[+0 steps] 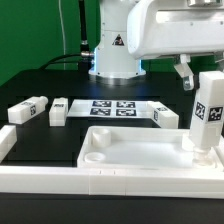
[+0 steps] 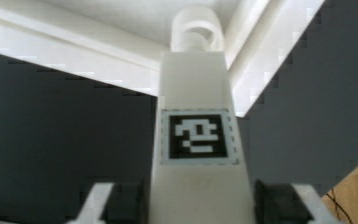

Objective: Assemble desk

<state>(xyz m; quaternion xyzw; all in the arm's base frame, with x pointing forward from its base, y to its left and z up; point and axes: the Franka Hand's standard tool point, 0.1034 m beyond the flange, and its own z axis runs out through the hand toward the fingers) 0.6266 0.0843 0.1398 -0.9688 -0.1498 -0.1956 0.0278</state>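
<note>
The white tray-like tabletop lies low in the middle of the exterior view. One white square leg with a black-and-white tag stands upright at its corner on the exterior view's right. My gripper is shut on this leg's upper end. In the wrist view the leg runs away from my gripper between both fingers, and its far end meets the tabletop's rim. Three more legs lie on the black table: two toward the exterior view's left and one right of centre.
The marker board lies flat behind the tabletop, in front of the robot's base. White border rails run along the table's left and front.
</note>
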